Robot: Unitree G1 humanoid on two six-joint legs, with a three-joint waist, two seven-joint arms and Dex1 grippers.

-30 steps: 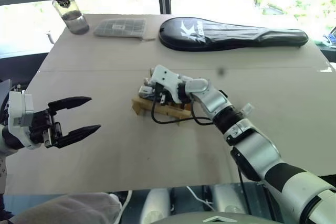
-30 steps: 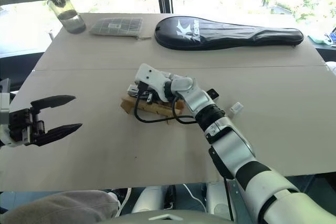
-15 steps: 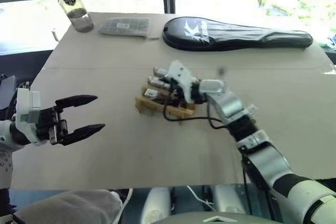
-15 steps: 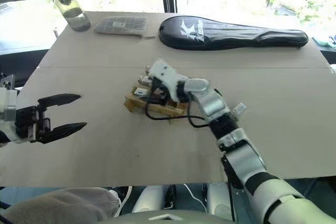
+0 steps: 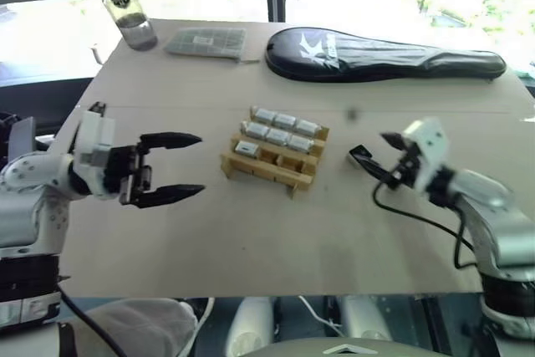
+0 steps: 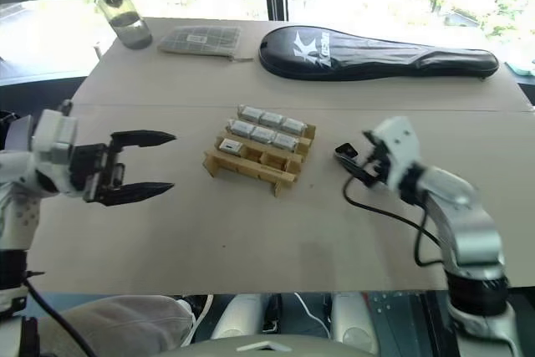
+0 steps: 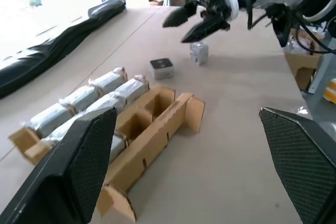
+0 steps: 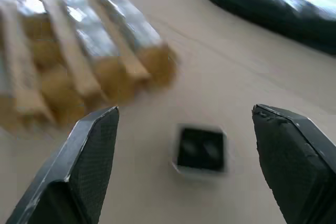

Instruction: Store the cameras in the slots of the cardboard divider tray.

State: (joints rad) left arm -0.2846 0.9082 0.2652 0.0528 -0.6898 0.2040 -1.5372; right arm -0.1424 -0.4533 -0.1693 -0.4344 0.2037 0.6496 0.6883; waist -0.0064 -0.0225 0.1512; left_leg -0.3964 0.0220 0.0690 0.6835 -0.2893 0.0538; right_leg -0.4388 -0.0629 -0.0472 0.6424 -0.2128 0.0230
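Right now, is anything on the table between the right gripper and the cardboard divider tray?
Yes. In the right wrist view a loose camera lies on the table between the open right gripper and the cardboard divider tray; the left wrist view shows it too.

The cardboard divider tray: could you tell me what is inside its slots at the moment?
The cardboard divider tray holds seven cameras: three in the far row, three in the middle, one in the near row. Two near slots stand empty; the cameras' lower parts are hidden by the walls.

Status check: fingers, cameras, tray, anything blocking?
Left gripper and right gripper open, empty. Tan cardboard divider tray has seven silver-grey cameras slotted, two front slots free. Two loose cameras on table by right fingers. Nothing blocking.
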